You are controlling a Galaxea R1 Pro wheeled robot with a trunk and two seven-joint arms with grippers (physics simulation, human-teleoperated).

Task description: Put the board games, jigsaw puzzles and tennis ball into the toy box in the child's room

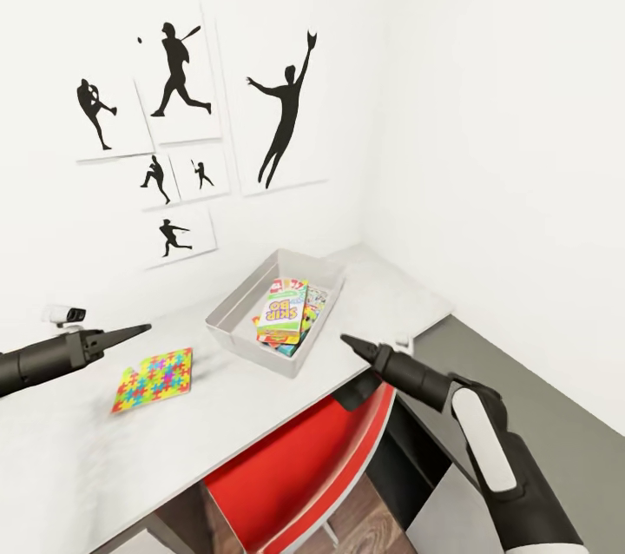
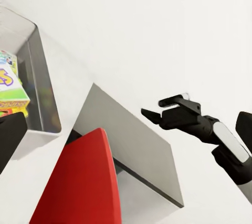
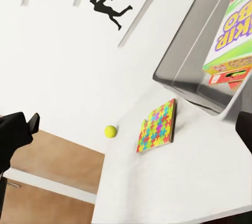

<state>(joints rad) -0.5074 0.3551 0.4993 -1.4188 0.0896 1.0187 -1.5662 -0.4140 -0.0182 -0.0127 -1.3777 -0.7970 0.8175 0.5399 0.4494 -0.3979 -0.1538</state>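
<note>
A: Where do things stand on the light grey bench?

B: The light grey square toy box already holds the white-green-purple SKIP-BO game box on top of other colourful flat boxes. One thin multicoloured jigsaw puzzle square lies flat on the bench, just beside the toy box on the robot's left. The small yellow-green tennis ball sits on the bench beyond the puzzle, farther from the box.

A: Which arm is better placed?

B: The left end effector, I'd say. It hovers over the bench near the puzzle, which lies just below and ahead of its tip. The right end effector hangs above the red chair off the bench's front edge, on the far side of the box from the puzzle.

A: Either one carrying anything?

B: Nothing seen in either. The left fingers look wide apart; the right's look apart in the left wrist view.

A: Puzzle's long axis?

B: It's square, so none; it needs an edge pickup.
</note>
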